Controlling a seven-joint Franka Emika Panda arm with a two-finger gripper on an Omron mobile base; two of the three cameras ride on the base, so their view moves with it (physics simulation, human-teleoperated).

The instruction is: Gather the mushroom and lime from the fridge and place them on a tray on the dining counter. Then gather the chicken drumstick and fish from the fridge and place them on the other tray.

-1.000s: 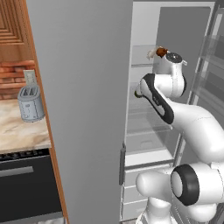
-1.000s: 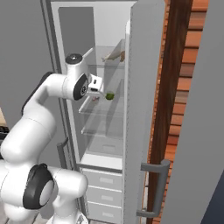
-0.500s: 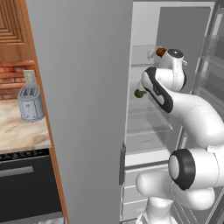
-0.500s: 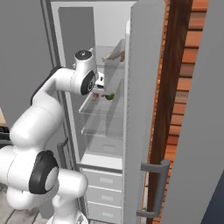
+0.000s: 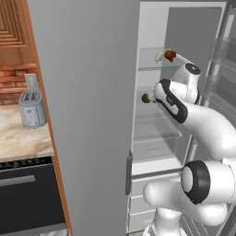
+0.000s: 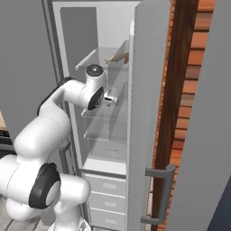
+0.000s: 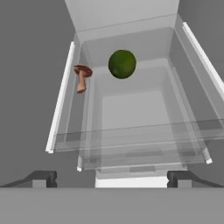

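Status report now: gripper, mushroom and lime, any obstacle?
Gripper open, empty, facing the fridge shelf. Mushroom and lime lie ahead on the glass, apart, untouched. Nothing between fingertips and either one.

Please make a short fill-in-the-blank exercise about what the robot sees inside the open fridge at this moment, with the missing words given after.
1. On the glass shelf, the mushroom and the lime lie ____ each other, not touching.
2. The gripper is ____, with nothing between its fingertips.
3. The chicken drumstick lies on a shelf ____ the lime's shelf.
4. On the kitchen counter outside the fridge stands a grey ____.

Missing words: beside; open; above; toaster
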